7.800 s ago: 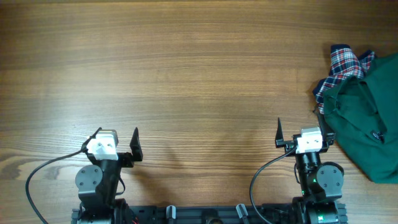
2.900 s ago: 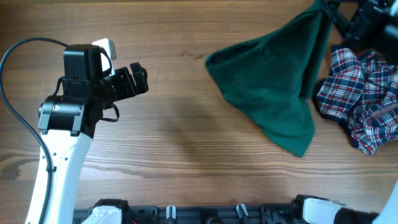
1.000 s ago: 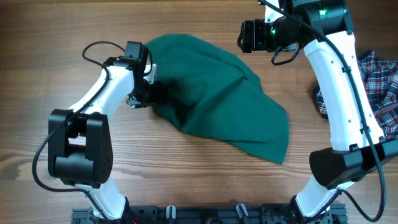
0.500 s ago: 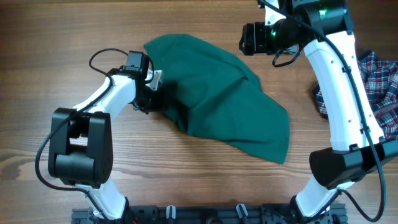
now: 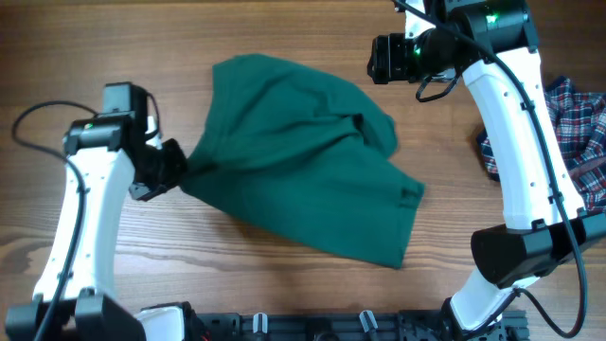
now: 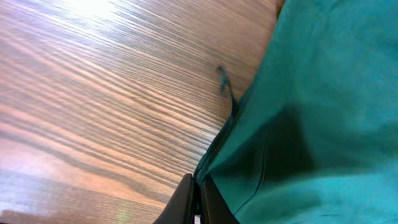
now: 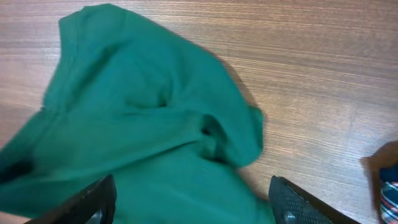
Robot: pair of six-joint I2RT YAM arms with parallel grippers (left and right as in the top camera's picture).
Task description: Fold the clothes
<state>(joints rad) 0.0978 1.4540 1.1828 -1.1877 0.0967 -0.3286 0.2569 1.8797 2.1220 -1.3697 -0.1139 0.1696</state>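
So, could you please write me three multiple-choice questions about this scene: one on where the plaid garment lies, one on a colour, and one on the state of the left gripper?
1. Where on the table does the plaid garment lie?
A. at the right edge
B. in the middle
C. at the left edge

2. What colour is the middle garment?
A. red
B. dark green
C. white

3. How is the left gripper?
A. open above bare wood
B. shut on the left edge of the middle garment
C. open around the plaid garment

Answers:
1 A: the plaid shows only at the right border of the overhead view, partly behind the right arm.
2 B: the cloth is plain dark green in every view.
3 B: in the left wrist view its fingers are closed on the cloth's edge.
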